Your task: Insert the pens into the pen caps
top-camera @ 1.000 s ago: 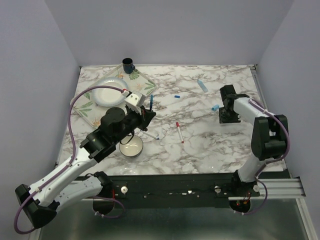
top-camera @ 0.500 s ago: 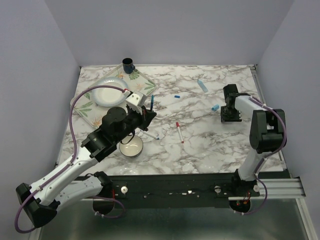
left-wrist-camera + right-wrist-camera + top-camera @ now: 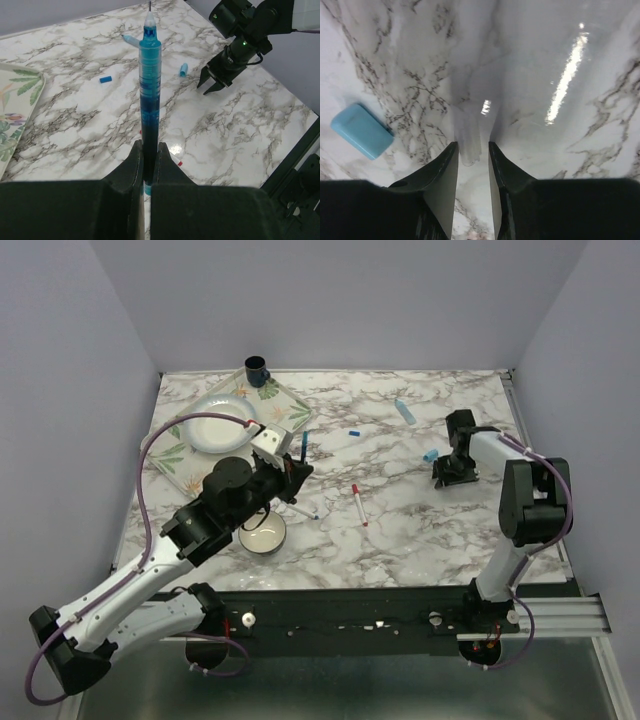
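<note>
**Stage: cap pick-up.** The left gripper (image 3: 147, 155) is clamped on the lower barrel of a blue pen (image 3: 149, 90). It holds the pen upright, tip up, above the desk (image 3: 400, 510).

The right gripper (image 3: 472, 150) sits low over the desk, its fingers a narrow slit apart and holding nothing. The light blue cap (image 3: 362, 131) lies untouched just beside it, at 9 o'clock in the right wrist view. 1 dark blue cap (image 3: 353, 432) lies at 3 o'clock of the held pen in the top view.

Judged next move: the right gripper closes on the clear cap between its fingers. It then has to line the cap's mouth up with the pen tip.
</note>
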Robot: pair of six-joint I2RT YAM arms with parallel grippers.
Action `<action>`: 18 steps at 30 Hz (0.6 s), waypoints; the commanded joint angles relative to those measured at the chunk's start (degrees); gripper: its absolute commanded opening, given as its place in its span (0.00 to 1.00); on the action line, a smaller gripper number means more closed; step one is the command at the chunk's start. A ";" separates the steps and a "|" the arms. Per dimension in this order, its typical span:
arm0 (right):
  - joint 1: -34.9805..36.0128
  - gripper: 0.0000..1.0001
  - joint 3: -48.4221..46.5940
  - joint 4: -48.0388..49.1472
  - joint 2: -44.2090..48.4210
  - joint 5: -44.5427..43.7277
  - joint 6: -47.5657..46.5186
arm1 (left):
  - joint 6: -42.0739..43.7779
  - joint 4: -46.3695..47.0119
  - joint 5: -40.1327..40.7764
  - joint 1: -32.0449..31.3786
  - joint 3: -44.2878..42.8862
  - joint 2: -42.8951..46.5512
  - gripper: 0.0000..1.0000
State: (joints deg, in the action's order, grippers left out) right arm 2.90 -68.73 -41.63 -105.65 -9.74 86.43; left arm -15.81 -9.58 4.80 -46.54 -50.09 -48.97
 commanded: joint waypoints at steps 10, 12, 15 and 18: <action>0.00 0.35 12.04 6.43 12.83 0.16 -17.13 | -0.45 0.00 1.53 -0.39 0.43 3.79 0.00; 0.00 0.37 12.13 8.13 12.57 0.42 -19.80 | -0.45 -0.08 1.97 -0.30 0.43 3.88 0.00; -0.08 0.41 9.59 7.26 10.73 0.25 -21.48 | -0.45 0.00 2.32 -0.39 0.60 3.97 0.00; -0.08 0.43 7.92 8.14 9.41 0.59 -21.05 | -0.45 0.09 2.67 -0.30 0.60 3.71 0.00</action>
State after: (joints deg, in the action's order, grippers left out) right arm 2.90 -57.95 -36.49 -94.11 -8.23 68.82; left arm -15.92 -9.58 5.61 -46.63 -50.09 -45.63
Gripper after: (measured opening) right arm 0.421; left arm 0.061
